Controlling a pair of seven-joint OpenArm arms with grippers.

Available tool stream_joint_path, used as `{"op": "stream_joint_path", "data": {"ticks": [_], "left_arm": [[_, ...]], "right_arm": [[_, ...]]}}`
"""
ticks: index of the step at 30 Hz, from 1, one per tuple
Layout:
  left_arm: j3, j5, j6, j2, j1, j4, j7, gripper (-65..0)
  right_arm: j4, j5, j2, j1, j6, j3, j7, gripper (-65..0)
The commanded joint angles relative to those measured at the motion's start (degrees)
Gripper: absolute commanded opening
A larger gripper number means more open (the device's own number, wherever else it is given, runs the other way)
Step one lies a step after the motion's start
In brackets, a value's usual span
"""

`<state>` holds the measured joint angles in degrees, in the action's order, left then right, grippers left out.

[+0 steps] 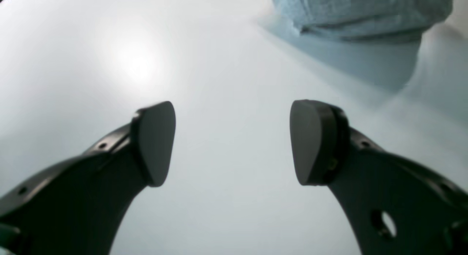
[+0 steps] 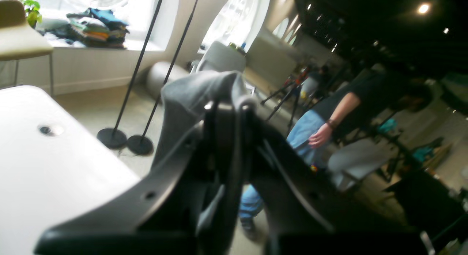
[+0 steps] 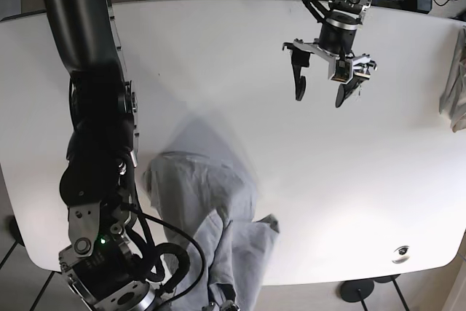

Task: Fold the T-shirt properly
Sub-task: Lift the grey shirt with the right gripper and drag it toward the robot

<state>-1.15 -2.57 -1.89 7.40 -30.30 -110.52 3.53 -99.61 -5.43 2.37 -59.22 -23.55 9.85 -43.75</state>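
Note:
The grey-blue T-shirt (image 3: 200, 194) lies partly bunched on the white table (image 3: 218, 56) at the front left, and one part is pulled up toward the front edge. My right gripper (image 2: 228, 105) is shut on a fold of the shirt's fabric (image 2: 193, 90), which drapes over its fingers above the table's edge. My left gripper (image 3: 320, 92) is open and empty over the bare table at the back right, far from the shirt. In the left wrist view its gripper (image 1: 232, 141) has wide-apart pads, and the shirt (image 1: 358, 13) shows at the top right.
Another pale cloth (image 3: 455, 81) hangs at the table's right edge. A small round hole (image 3: 399, 255) is near the front right corner. A person (image 2: 329, 123), stand bases (image 2: 124, 139) and chairs are on the floor beyond the table.

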Motion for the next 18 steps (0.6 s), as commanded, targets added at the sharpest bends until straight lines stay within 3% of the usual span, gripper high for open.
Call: {"op": "stream_joint_path", "data": {"ticks": [1, 5, 9, 14, 18], "left_arm": [[-0.13, -0.03, 0.26, 0.12, 1.6, -1.0, -1.55, -18.7], [-2.5, -0.03, 0.44, 0.03, 6.17, 1.38, -0.32, -18.6], [-4.26, -0.38, 0.44, -0.15, 10.48, 7.53, -0.85, -18.6], [-7.78, -0.46, 0.18, -1.2, 19.18, 20.63, -7.53, -18.6], [-15.42, -0.46, 0.18, 1.0, 25.87, 27.05, -8.23, -18.7]], "right_arm": [[-0.83, -0.33, -0.31, -4.91, 0.56, -0.31, -0.34, -62.9], [2.78, -0.33, -0.57, -12.82, 0.56, -0.04, -1.48, -62.9], [8.93, -0.33, -2.85, -15.58, 0.56, -0.31, -1.48, -62.9], [10.16, -0.41, -3.29, -15.58, 0.56, -0.04, -1.4, -62.9], [12.27, -0.33, -4.79, -15.58, 0.47, 0.04, -1.4, -62.9]]}}
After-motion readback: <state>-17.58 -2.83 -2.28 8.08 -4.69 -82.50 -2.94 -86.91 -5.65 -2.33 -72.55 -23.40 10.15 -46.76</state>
